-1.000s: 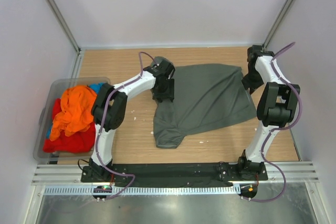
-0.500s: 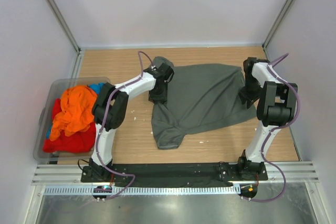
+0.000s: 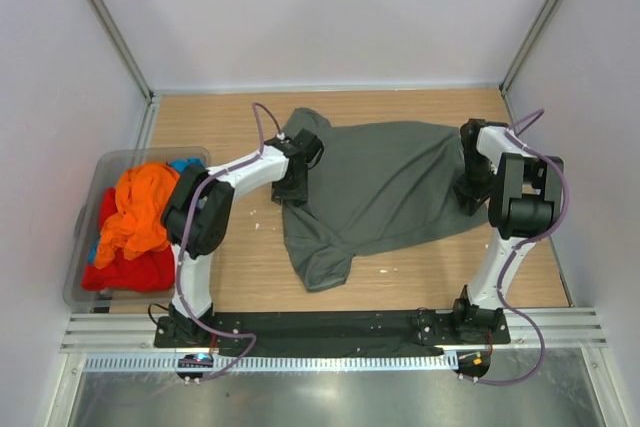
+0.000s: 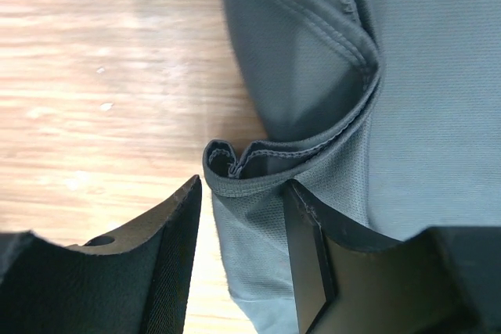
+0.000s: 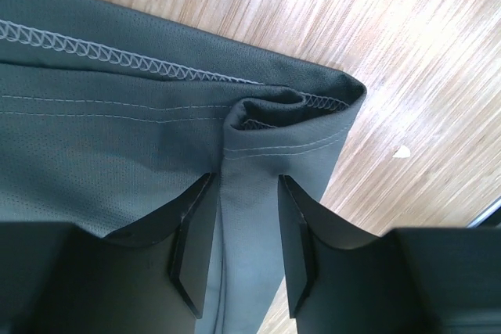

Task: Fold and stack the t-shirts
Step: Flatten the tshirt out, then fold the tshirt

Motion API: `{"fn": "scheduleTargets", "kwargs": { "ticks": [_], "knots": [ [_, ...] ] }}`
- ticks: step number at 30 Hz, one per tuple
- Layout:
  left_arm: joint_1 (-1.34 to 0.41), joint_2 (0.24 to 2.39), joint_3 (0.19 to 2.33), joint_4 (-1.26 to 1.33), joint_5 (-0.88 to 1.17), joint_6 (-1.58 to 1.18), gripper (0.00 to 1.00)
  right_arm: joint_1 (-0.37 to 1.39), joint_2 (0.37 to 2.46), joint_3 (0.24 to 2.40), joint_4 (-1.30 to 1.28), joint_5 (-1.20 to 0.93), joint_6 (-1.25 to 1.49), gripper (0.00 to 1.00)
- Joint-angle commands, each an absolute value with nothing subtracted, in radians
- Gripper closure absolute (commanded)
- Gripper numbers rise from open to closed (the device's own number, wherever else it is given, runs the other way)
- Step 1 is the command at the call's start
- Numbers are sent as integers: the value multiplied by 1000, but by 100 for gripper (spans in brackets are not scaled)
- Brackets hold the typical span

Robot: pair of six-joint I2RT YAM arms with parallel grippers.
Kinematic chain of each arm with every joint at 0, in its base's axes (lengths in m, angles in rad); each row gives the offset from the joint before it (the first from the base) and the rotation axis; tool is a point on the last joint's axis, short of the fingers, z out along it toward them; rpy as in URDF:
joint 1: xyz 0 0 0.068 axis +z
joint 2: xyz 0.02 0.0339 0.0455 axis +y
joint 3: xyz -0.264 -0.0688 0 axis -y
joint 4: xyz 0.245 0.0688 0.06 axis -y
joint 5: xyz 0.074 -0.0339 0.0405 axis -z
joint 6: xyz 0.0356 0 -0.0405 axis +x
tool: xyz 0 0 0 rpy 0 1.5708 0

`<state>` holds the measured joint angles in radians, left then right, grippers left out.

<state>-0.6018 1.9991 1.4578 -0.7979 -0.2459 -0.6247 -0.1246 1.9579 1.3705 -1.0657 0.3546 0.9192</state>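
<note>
Softness rules here: the limp, light dark grey-green cloth t-shirt (image 3: 400, 187) lying mid-frame holds best at stitched edges, where your left gripper (image 4: 241, 193) and right gripper (image 5: 244, 185), partly closed, each pinch a fold.

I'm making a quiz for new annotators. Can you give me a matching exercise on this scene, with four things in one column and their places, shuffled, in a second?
Things:
1. grey-green t-shirt
2. orange t-shirt
3. red t-shirt
4. plastic bin

Places:
A. at the left edge of the wooden table
B. on top of the heap in the bin
C. spread out on the table
D. beneath the orange one, at the bin's near end

Pairs: 1-C; 2-B; 3-D; 4-A
</note>
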Motion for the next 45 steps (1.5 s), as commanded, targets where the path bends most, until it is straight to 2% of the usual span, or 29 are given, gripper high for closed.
{"fn": "scheduleTargets", "kwargs": {
  "ticks": [1,10,19,32,41,44,45],
  "knots": [
    [-600,1942,1425,-813,-317,-658,53,-127,1948,1381,-1057,396,933,59],
    [-600,1875,1281,-761,-328,-716,52,-127,1956,1408,-1086,403,953,60],
    [-600,1735,1269,-770,-307,-724,47,-129,1988,1526,-1166,414,982,58],
    [-600,1632,1262,-736,-204,-690,43,-133,2063,1537,-1183,471,1006,59],
    [-600,1618,1241,-723,-224,-678,42,-140,2013,1486,-1181,531,1025,66],
    [-600,1615,1229,-707,-222,-676,41,-140,2003,1470,-1172,528,1023,71],
    [-600,1617,1229,-707,-225,-672,41,-141,1999,1462,-1167,526,1020,80]
  ]
}}
